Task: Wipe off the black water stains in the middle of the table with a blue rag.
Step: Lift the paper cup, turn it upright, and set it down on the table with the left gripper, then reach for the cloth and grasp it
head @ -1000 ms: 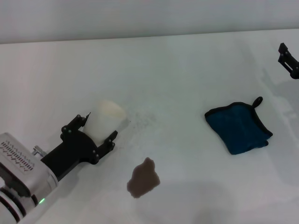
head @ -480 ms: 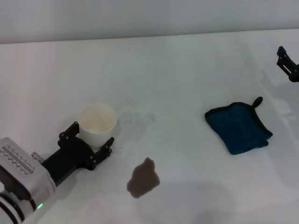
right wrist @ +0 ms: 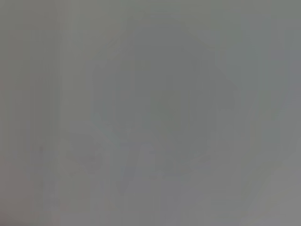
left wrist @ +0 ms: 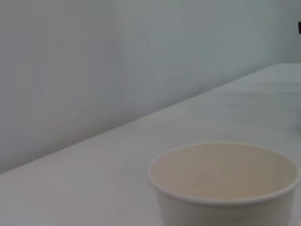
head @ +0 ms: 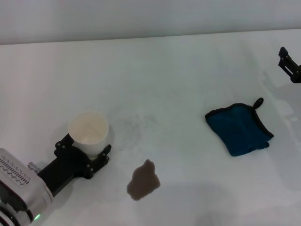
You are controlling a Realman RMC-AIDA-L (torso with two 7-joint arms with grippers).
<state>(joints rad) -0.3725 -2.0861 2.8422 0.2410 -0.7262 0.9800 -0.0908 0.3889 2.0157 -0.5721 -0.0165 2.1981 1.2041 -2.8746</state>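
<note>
The rag [head: 239, 129] lies flat on the table [head: 178, 70], well right of the stain [head: 143, 180] and farther back, long axis running from near-right to far-left, its loop at the far right corner; bare white surface lies open between the two. Left of the stain, the left gripper [head: 84, 153] is clamped on an upright cup [head: 88, 131]. Past the rag, at the table's right edge, sits the right gripper [head: 290, 64]; its fingers are open.
</note>
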